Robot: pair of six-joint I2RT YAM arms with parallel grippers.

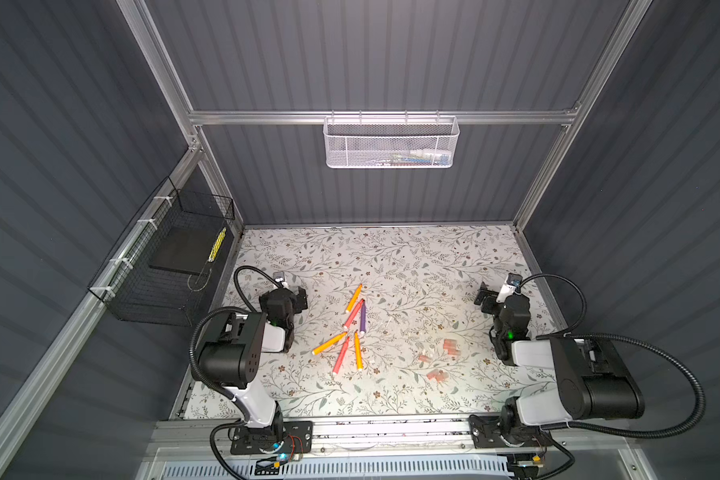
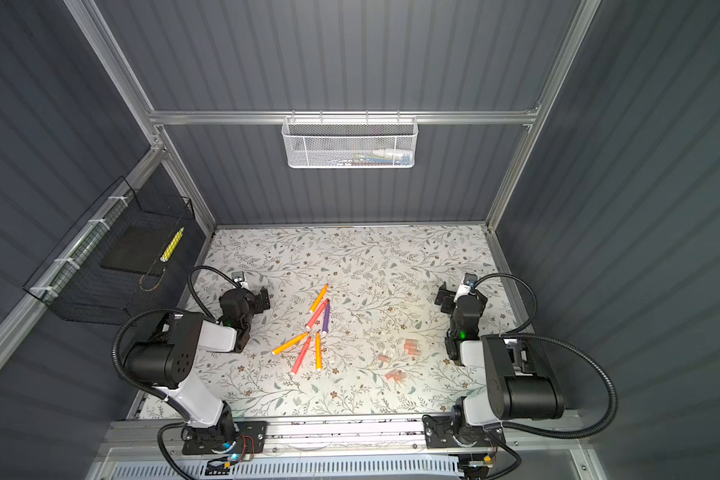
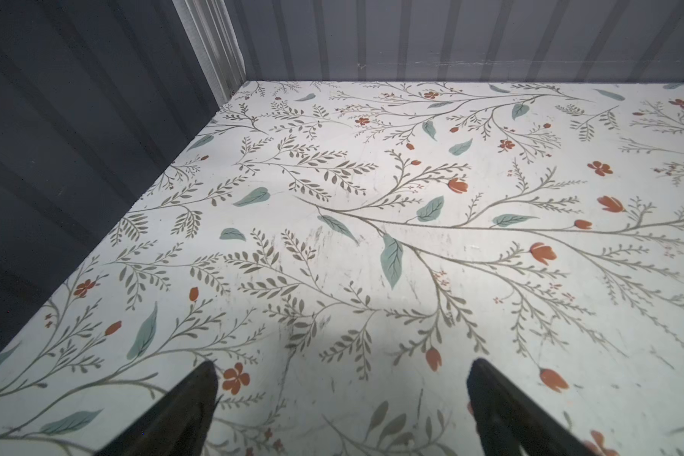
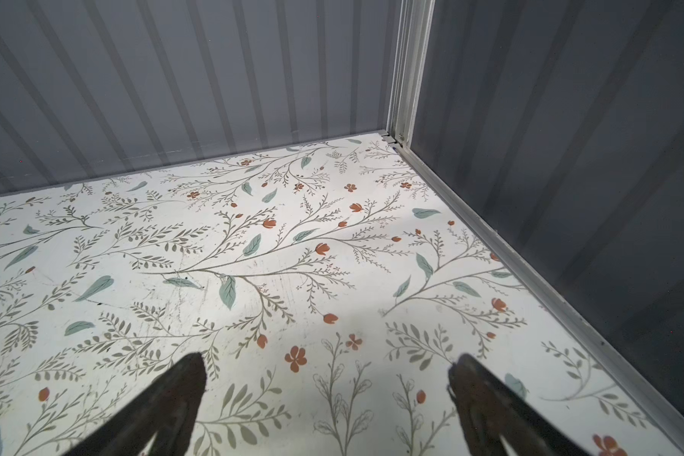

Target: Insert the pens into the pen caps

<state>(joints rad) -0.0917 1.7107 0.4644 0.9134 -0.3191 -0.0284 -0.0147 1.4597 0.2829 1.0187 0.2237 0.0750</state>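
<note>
The left tool point(image 3: 342, 371) and right tool point(image 4: 328, 363) are wide open and hold nothing. The pens point(image 1: 353, 314) lie on the desk point(image 1: 412, 257), with the pen caps point(image 1: 449, 347) near them.

Pen caps point(image 1: 449, 347) are too blurred to count.

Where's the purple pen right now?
In both top views the purple pen lies near the middle of the table, right beside a red-pink pen, with the pen caps further to the right.
</note>
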